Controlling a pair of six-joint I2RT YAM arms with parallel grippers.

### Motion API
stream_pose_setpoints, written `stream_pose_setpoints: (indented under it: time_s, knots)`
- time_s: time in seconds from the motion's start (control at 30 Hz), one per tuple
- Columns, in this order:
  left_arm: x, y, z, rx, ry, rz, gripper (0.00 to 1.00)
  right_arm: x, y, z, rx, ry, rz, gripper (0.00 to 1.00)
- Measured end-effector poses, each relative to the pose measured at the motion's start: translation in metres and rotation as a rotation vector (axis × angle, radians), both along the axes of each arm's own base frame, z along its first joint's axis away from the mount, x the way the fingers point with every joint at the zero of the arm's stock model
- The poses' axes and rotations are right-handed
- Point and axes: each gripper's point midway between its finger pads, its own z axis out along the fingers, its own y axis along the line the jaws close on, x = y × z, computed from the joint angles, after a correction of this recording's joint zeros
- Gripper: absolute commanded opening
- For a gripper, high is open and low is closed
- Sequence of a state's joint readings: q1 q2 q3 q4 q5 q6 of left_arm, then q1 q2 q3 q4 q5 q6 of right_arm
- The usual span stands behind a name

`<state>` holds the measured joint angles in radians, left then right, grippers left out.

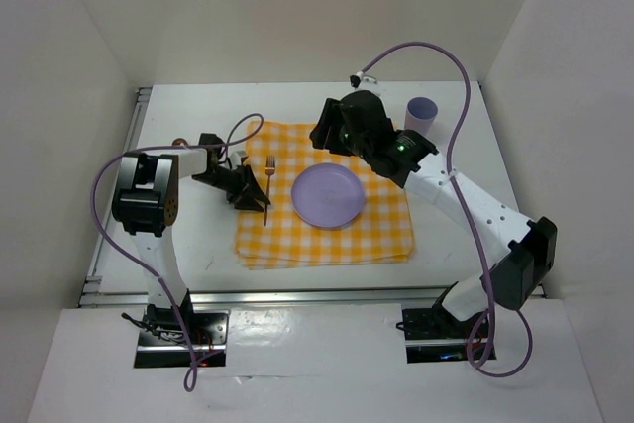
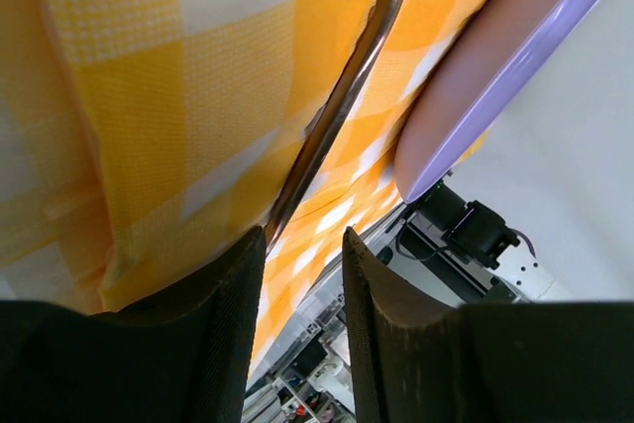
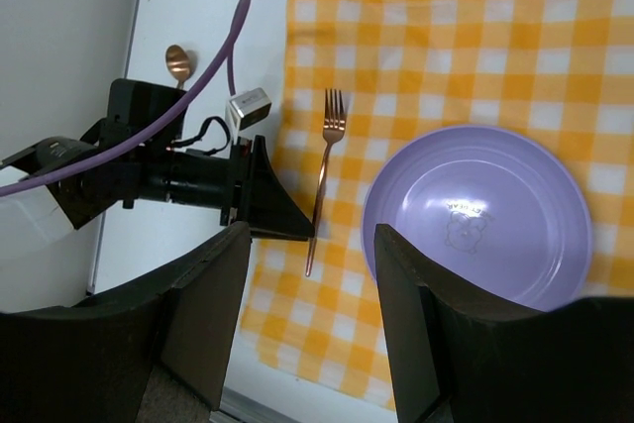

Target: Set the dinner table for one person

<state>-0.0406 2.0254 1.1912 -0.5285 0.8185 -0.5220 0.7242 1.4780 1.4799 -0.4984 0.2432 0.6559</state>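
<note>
The dinner table (image 1: 188, 235) is white and carries a yellow-and-white checked cloth (image 1: 327, 240). A purple plate (image 1: 328, 195) sits on the cloth's middle, with a copper fork (image 1: 268, 180) lying left of it. My left gripper (image 1: 260, 195) is low over the fork's handle, open. In the left wrist view the fork (image 2: 342, 96) lies flat on the cloth and its handle end sits by the left finger (image 2: 223, 314), not pinched. My right gripper (image 1: 329, 134) hovers open and empty above the cloth's far edge. A copper spoon (image 3: 178, 61) lies on the bare table left of the cloth.
A purple cup (image 1: 421, 112) stands upright at the far right, off the cloth. White walls enclose the table on three sides. A metal rail (image 1: 297, 294) runs along the near edge. The left arm's purple cable (image 3: 213, 76) arcs above the spoon.
</note>
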Motion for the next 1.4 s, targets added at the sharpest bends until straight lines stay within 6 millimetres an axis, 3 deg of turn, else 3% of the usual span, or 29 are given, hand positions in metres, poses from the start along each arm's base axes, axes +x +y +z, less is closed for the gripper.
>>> stream_pose_setpoints:
  time_s: [0.33,0.47,0.6,0.67,0.73,0.8,0.87,0.97,1.1,1.23,1.4]
  knots:
    - [-0.004,0.004,0.006,0.035,-0.009,-0.014,0.45,-0.004,-0.005,0.014,0.018,-0.026,-0.007,0.61]
    - [0.003,0.009,0.028,0.071,-0.069,-0.031,0.45,-0.005,-0.007,0.018,0.022,-0.036,-0.008,0.61]
    - [0.043,0.023,0.077,0.172,-0.289,-0.071,0.45,-0.006,-0.009,0.018,-0.006,-0.046,0.008,0.65]
    - [0.066,0.039,0.11,0.246,-0.439,-0.07,0.46,-0.009,-0.009,0.013,-0.034,-0.036,0.033,0.65]
    - [0.088,0.068,0.141,0.365,-0.594,-0.048,0.57,-0.009,-0.005,0.007,-0.063,-0.014,0.066,0.65]
    - [0.106,0.11,0.164,0.526,-0.7,-0.013,0.61,-0.008,0.002,-0.001,-0.081,0.007,0.101,0.65]
    - [0.119,0.153,0.172,0.664,-0.731,0.019,0.61,-0.009,0.006,-0.012,-0.095,0.032,0.123,0.65]
    - [0.138,0.206,0.158,0.789,-0.687,0.038,0.61,-0.015,0.007,-0.031,-0.111,0.069,0.149,0.65]
    - [0.148,0.252,0.085,0.828,-0.523,0.01,0.61,-0.021,0.006,-0.049,-0.128,0.109,0.166,0.65]
    - [0.136,0.261,0.027,0.813,-0.396,-0.049,0.61,-0.022,0.005,-0.052,-0.133,0.114,0.165,0.65]
    - [0.137,0.267,0.014,0.869,-0.376,-0.081,0.59,-0.023,0.005,-0.051,-0.131,0.113,0.165,0.65]
